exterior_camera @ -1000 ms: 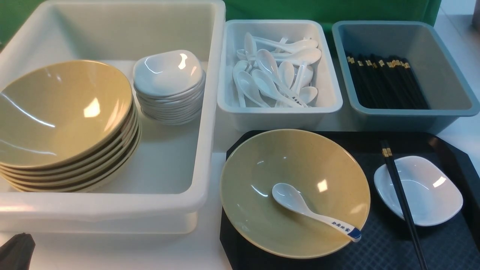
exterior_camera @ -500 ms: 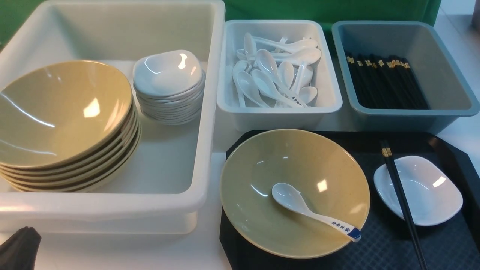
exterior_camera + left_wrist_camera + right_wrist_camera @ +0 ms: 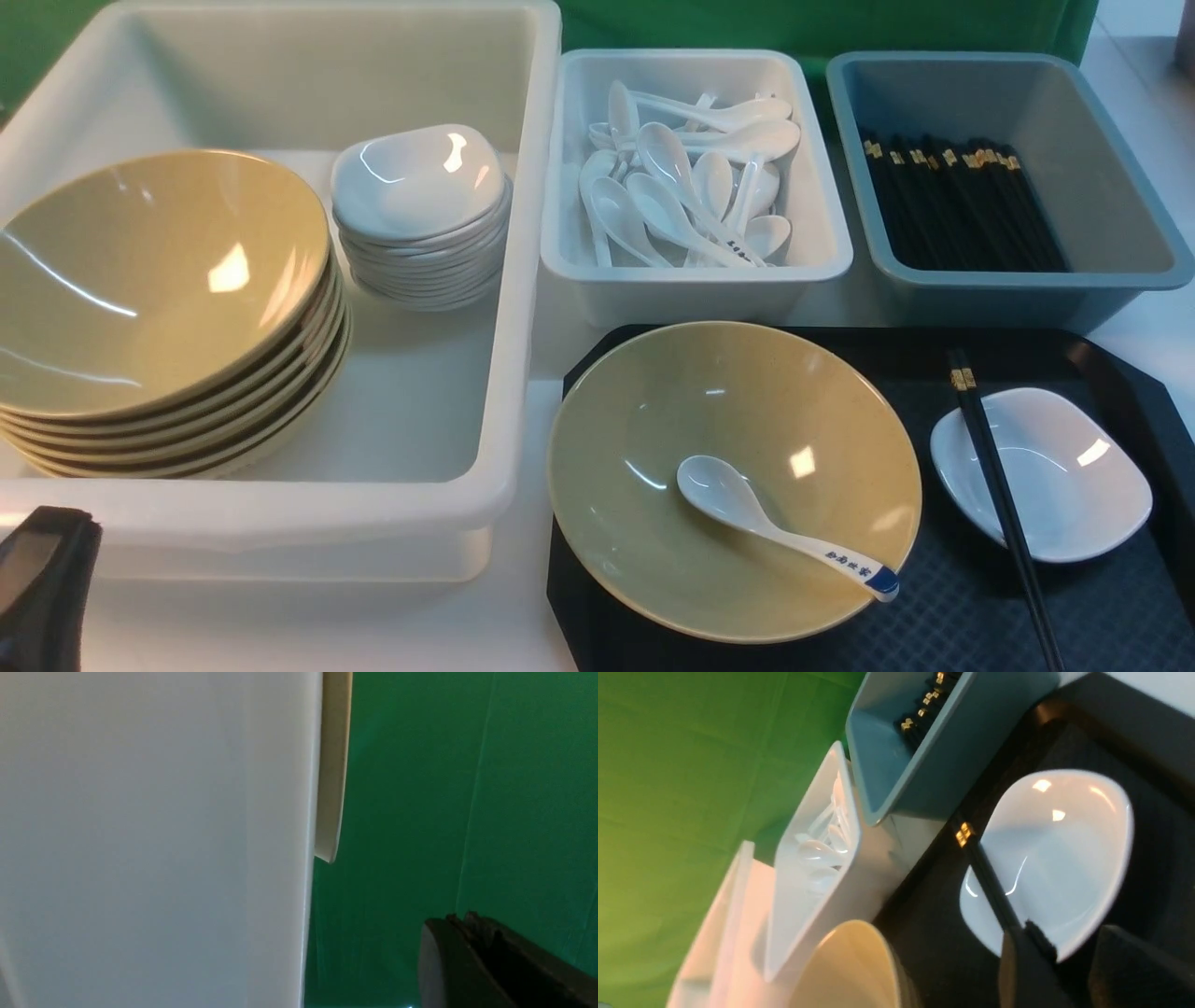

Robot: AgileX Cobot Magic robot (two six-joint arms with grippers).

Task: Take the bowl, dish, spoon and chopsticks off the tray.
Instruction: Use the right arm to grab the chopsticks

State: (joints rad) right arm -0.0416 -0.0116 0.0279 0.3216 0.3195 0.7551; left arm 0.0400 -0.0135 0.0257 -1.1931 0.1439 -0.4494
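tan bowl [image 3: 709,439], white dish [image 3: 1074,471], black tray [image 3: 971,616]

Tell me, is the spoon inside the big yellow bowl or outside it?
Inside. The spoon lies in the bowl on the tray, scoop near the middle, its blue handle tip resting over the near rim.

Tray [image 3: 971,616] holds bowl [image 3: 653,401] w/ spoon [image 3: 738,504] inside, handle on rim; chopsticks [image 3: 994,476] lie across dish [image 3: 1074,504], R of bowl.
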